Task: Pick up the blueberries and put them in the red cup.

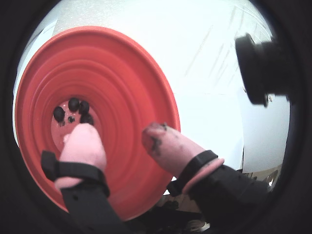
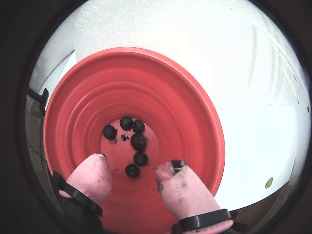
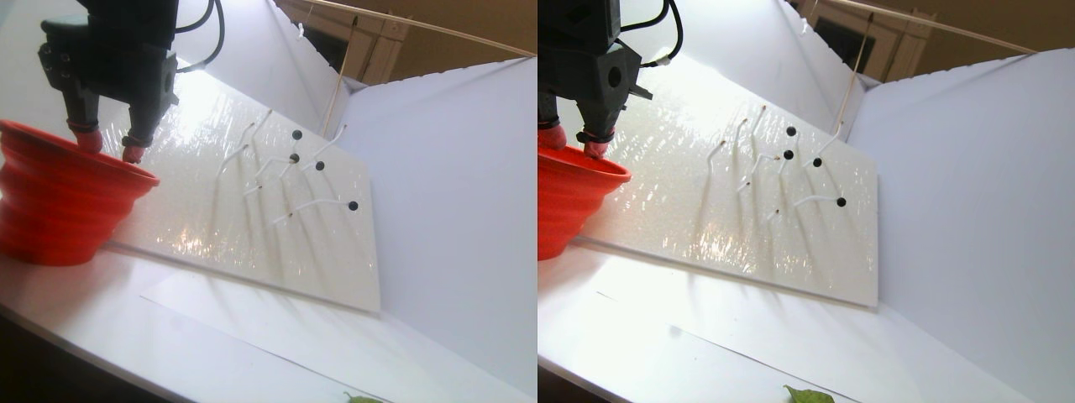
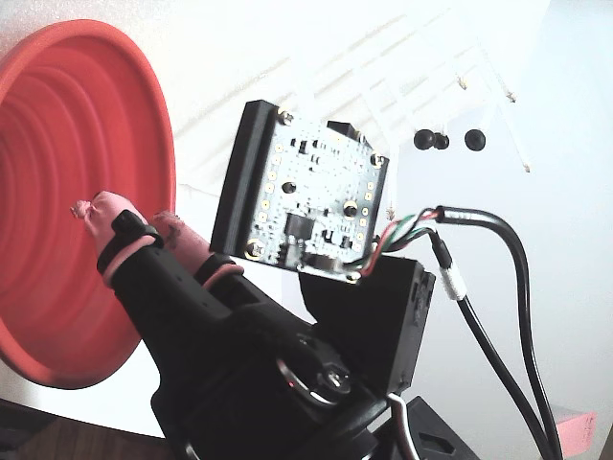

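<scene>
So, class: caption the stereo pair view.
Open gripper above red cup; four blueberries on the white board.

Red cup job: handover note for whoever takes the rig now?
Gripper: open, empty, pink-tipped fingers over the red cup.
Done: six blueberries lie on the cup's floor in a wrist view.
Left: four blueberries still on white stalks on the tilted white board in the stereo pair view.
Next, likely: lift out of the cup and go for one of those.
</scene>
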